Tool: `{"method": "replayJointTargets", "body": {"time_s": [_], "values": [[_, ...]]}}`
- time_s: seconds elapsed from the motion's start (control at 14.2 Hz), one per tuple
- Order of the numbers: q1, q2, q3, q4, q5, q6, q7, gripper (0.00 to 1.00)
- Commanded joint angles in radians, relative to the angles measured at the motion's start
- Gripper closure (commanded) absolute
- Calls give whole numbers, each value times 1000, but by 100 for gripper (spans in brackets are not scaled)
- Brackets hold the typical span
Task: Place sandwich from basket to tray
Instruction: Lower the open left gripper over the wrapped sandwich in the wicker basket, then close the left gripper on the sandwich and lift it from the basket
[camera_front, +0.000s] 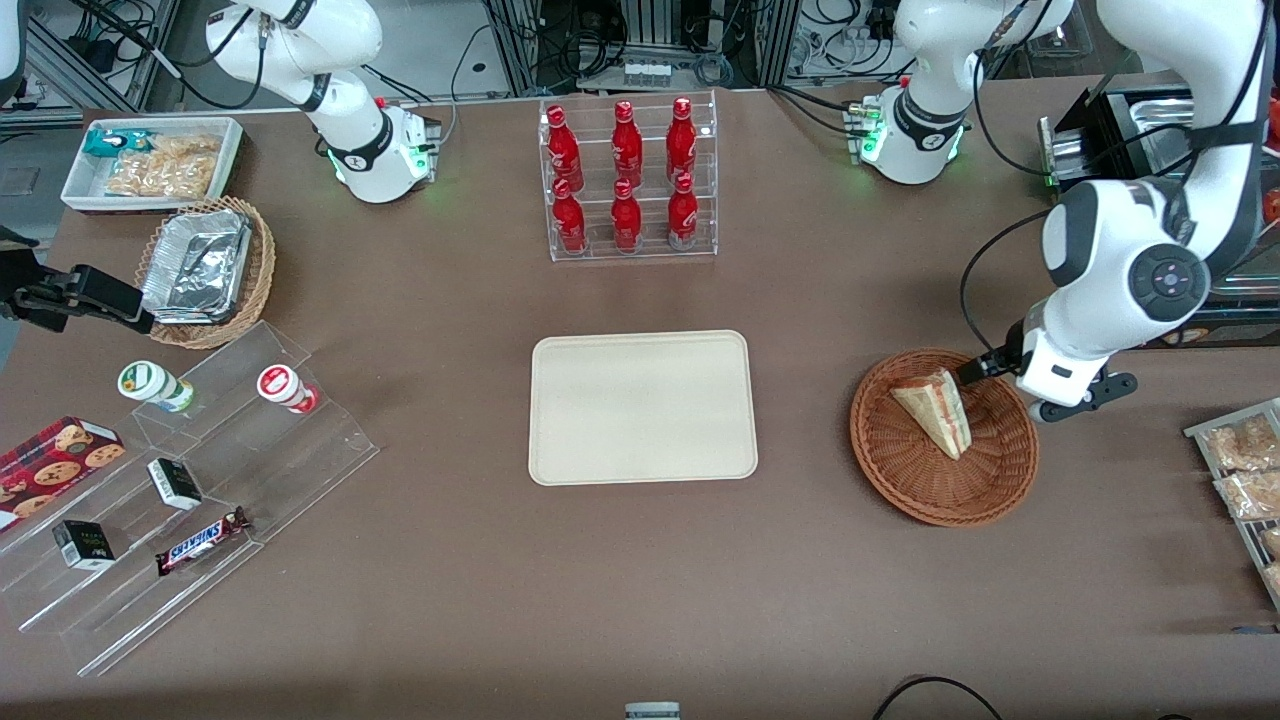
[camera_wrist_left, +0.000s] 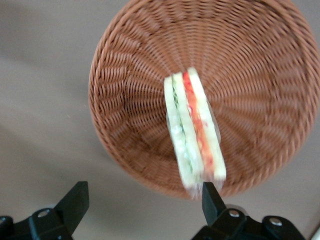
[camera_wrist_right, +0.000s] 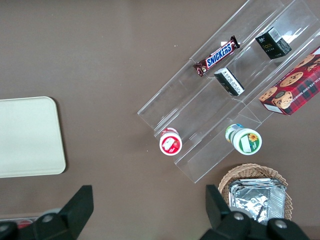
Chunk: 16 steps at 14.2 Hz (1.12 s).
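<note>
**Onlooker 1:** Toward the working arm's end of the table sits the basket (camera_front: 944, 437); the tray (camera_front: 642, 407) lies well apart, bare. Inside the basket stands the sandwich (camera_front: 937, 410), on edge.

**Onlooker 2:** And the gripper (camera_wrist_left: 142, 197)?

**Onlooker 1:** Spread wide above the basket rim, holding nothing. The wedge looks light, soft and easily crushed; I would pinch gently across the two bread faces, never the filling edge.

Arm shell: glossy white, dark grey joint caps (round button pad on one)
Cable: black
Base: green light
Tool (camera_wrist_left: 142, 200): black fingers, spread apart, silver screws
</note>
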Motion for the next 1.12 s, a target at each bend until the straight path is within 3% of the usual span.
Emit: {"method": "replayJointTargets", "body": {"time_s": [0.0, 0.7, 0.77, 0.91, 0.98, 1.05], "values": [[-20, 37, -5, 0, 1, 49, -239, 0], [-58, 148, -8, -5, -7, 149, -290, 0], [-59, 157, -8, -5, -7, 151, -289, 6], [-72, 155, -8, -5, -8, 139, -290, 76], [-70, 155, -8, -5, -8, 138, -286, 87], [-70, 155, -8, -2, -10, 138, -283, 92]]}}
